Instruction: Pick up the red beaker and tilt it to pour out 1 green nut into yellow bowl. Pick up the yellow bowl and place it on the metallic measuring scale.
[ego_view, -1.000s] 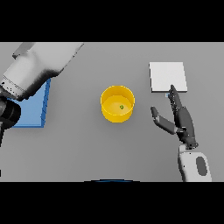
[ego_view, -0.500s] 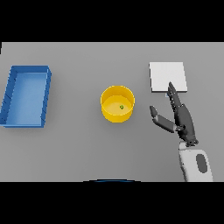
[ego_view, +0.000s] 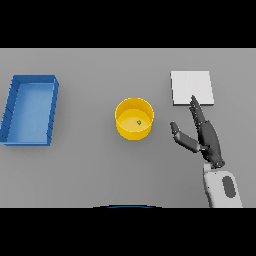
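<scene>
Left of our right hand (ego_view: 206, 138), near but apart, stood the yellow bowl (ego_view: 134, 119) at mid tabletop (ego_view: 90, 170). We had the hand's fingers straight and spread, thumb splayed twd the bowl, holding nothing; fingertips pointed away from us, reaching just over the near edge of the scale (ego_view: 192, 87). Left hand wasn't in view, so right was the only one near. We judged the next move a leftward reach, w/ the scale lying up and to the right of the bowl. Bowl looked round, upright, short-walled, open-topped, bright yellow; no long axis, so approach angle mattered little. One small green nut (ego_view: 139, 122) sat inside, approx centre. Scale: flat pale square, bare. Blue tray (ego_view: 12, 107) lay far left, well apart.
</scene>
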